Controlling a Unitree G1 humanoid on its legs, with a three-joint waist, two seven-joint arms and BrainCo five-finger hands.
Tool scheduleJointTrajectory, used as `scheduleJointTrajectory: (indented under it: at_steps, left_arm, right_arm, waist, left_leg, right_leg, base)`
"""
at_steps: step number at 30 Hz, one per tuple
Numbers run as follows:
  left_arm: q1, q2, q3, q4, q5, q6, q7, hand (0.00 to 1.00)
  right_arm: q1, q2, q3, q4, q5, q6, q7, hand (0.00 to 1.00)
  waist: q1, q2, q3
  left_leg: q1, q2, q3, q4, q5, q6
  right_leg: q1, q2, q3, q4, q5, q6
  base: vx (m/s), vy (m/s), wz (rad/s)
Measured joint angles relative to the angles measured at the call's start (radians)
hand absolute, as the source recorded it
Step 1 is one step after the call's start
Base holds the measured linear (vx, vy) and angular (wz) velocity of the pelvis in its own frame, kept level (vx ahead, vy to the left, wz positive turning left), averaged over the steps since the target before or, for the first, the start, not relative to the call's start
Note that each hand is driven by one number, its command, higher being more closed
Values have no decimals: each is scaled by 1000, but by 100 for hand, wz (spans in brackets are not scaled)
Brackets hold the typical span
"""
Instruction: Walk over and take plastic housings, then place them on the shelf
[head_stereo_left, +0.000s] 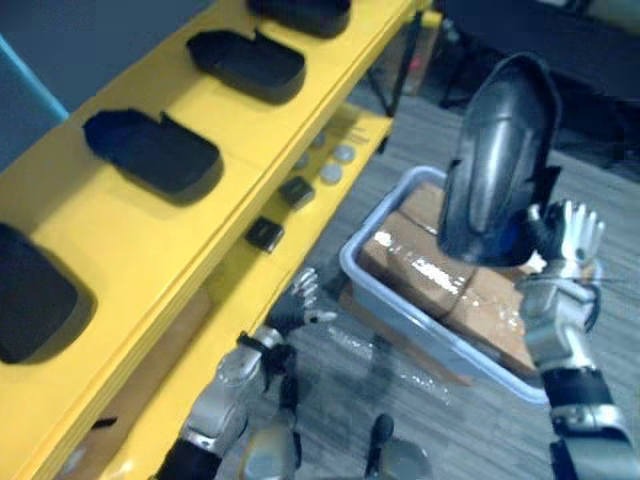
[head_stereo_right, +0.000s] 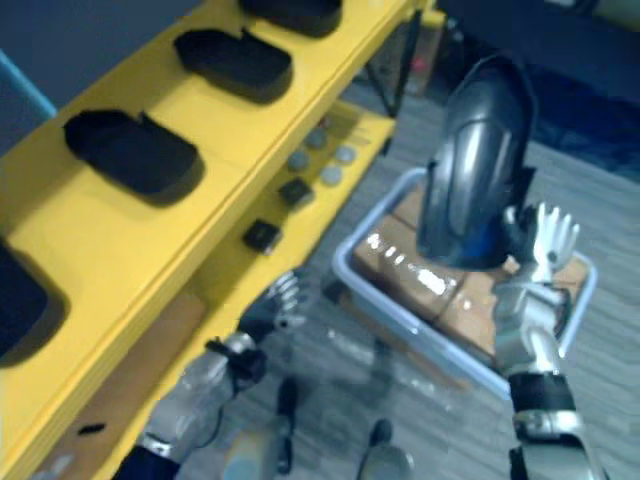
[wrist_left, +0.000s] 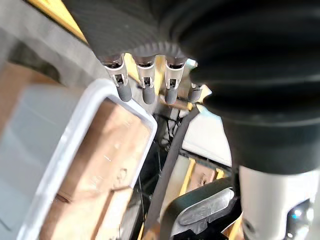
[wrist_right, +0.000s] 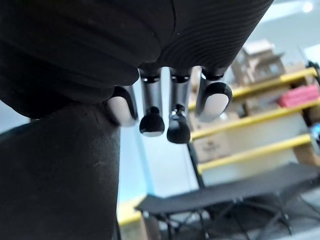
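1. Count, plastic housings: five. Four black ones lie open side up on the yellow shelf's top board (head_stereo_left: 130, 240), in a line from 8 o'clock to 12 o'clock. The housing at the 8 o'clock end (head_stereo_left: 30, 290) is cut by the frame edge, as is the one at 12 o'clock (head_stereo_left: 300, 12). The other two lie at 10 o'clock (head_stereo_left: 152, 150) and 11 o'clock (head_stereo_left: 247, 62).
2. The fifth, a glossy dark housing (head_stereo_left: 500, 160), stands upright in the air at 2 o'clock, above the bin.
3. Right hand (head_stereo_left: 560, 250): holding that housing at its lower edge, fingers fanned straight up behind it; the thumb is hidden.
4. Left hand (head_stereo_left: 295, 305): low near 6 o'clock, fingers loose and relaxed, holding nothing.
5. Lower board (head_stereo_left: 320, 205): two small black blocks (head_stereo_left: 295, 190) and a cluster of at least three grey discs (head_stereo_left: 345, 155).
6. One grey bin (head_stereo_left: 400, 185) at 4 o'clock on the floor (head_stereo_left: 430, 140), with brown cardboard inside.
7. Edges and room: the top board's front edge runs diagonally from 7 to 1 o'clock. Bare yellow shows between all the housings, and the widest gap is between the 8 and 10 o'clock ones. A strip of floor separates the shelf from the bin.
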Motion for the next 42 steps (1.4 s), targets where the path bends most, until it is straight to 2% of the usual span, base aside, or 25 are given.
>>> scheduleJointTrajectory:
  at_steps: [1, 7, 13, 30, 42]
  left_arm:
    - [-18, -10, -1, 24, -11, 5, 19, 0]
    - [-100, -25, -2, 146, -47, 47, 44, 0]
    - [-139, -31, -2, 198, -66, 53, 61, 0]
    - [-169, -30, -14, 231, -65, 48, 83, 0]
    - [-169, -32, -42, 231, -65, 41, 104, 0]
  right_arm:
    - [26, 9, -1, -24, -19, -20, 0, 100]
    - [66, 20, 34, -61, -106, -158, 1, 100]
    - [76, 33, 57, -61, -132, -224, 6, 100]
    - [75, 58, 197, -59, -149, -265, 10, 100]
    - [72, 77, 281, -59, -117, -267, 10, 100]
  waist:
    - [-12, 2, -14]
    - [-35, -3, -27]
    - [-33, -6, -47]
    - [-32, -8, -56]
    - [-23, -8, -56]
  left_leg:
    - [-1, 1, 6, 0, -1, 0]
    - [17, 24, 46, -1, 0, -7]
    - [17, 24, 47, 0, 11, -12]
    - [31, 20, 38, 0, 20, -16]
    - [30, 15, 26, 0, 26, -11]
  right_leg:
    - [-2, 0, 5, -4, 3, -1]
    - [-2, 17, 41, -26, 23, -10]
    - [-1, 18, 47, -34, 33, -9]
    - [17, 19, 48, -38, 37, -10]
    - [19, 19, 46, -37, 38, -8]
  base:
    - [-13, 14, -23]
    - [-32, 5, -22]
    - [-4, -2, -2]
    - [-7, 6, 0]
    - [-1, 2, 1]
